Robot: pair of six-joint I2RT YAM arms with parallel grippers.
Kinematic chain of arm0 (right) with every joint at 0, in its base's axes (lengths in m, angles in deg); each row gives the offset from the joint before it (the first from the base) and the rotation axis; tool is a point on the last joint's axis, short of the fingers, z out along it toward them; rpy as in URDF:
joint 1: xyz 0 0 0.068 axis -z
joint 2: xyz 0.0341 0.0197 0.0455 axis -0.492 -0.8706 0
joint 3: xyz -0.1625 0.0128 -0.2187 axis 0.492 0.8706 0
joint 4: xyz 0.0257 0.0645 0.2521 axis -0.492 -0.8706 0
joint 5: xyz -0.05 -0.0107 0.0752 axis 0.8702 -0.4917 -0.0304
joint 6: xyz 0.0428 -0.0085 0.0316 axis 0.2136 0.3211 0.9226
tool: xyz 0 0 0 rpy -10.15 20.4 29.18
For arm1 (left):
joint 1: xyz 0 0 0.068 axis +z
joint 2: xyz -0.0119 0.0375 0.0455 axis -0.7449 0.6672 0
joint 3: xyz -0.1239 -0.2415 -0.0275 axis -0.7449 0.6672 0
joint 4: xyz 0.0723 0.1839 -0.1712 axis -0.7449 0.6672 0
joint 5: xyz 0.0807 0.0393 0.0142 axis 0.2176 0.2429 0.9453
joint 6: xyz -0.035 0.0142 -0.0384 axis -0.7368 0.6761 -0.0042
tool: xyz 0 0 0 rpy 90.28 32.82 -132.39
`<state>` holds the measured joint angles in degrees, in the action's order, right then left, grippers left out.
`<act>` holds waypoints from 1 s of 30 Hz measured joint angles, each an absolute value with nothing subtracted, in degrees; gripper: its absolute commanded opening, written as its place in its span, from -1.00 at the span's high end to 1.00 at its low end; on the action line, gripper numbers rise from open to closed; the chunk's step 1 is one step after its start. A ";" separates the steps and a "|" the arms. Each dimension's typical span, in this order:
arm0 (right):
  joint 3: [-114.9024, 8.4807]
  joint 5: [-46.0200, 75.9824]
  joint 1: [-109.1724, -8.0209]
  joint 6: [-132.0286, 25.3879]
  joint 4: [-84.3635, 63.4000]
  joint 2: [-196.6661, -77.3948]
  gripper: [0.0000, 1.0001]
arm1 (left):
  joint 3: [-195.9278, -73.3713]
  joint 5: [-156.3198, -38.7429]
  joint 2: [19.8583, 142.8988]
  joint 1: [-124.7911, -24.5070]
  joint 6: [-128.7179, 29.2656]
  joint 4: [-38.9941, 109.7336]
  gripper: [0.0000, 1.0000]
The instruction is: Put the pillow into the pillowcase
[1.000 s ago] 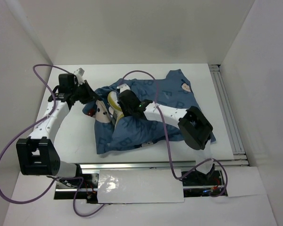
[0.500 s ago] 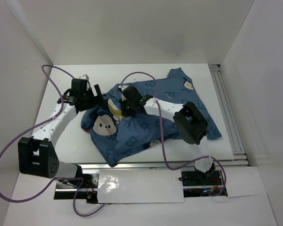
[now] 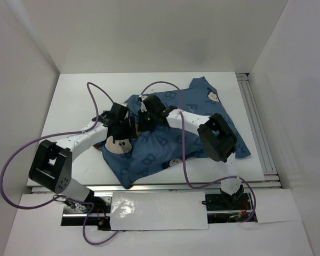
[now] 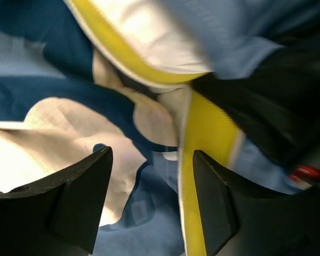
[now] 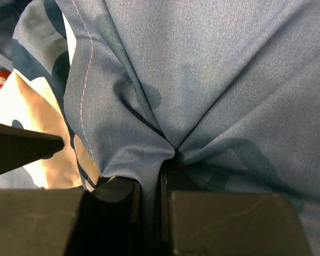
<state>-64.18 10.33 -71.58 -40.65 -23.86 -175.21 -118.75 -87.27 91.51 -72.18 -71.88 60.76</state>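
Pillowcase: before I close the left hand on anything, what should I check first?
1. The right hand grips the pillowcase: ok, a fold is pinched between its fingers.
2. The left hand is open and empty: ok, fingers apart, nothing between them.
3. The pillow is in the left wrist view: ok, its yellow seam runs just ahead of the fingers.
4. The pillow is fully inside: not ok, a white corner shows outside the blue fabric.
5. How much of the pillow is in: cannot tell, fabric and arms cover it.
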 measured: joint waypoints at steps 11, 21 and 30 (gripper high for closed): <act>-62.52 9.85 -71.42 -40.50 -22.42 -174.23 1.00 | -120.24 -84.60 102.09 -73.38 -77.24 58.75 1.00; -57.85 15.84 -71.42 -43.64 -22.27 -168.87 1.00 | -126.66 -82.44 93.80 -66.98 -78.22 67.58 1.00; -45.98 19.03 -70.77 -49.13 -16.41 -155.61 1.00 | -134.64 -83.77 83.12 -58.56 -73.94 71.78 1.00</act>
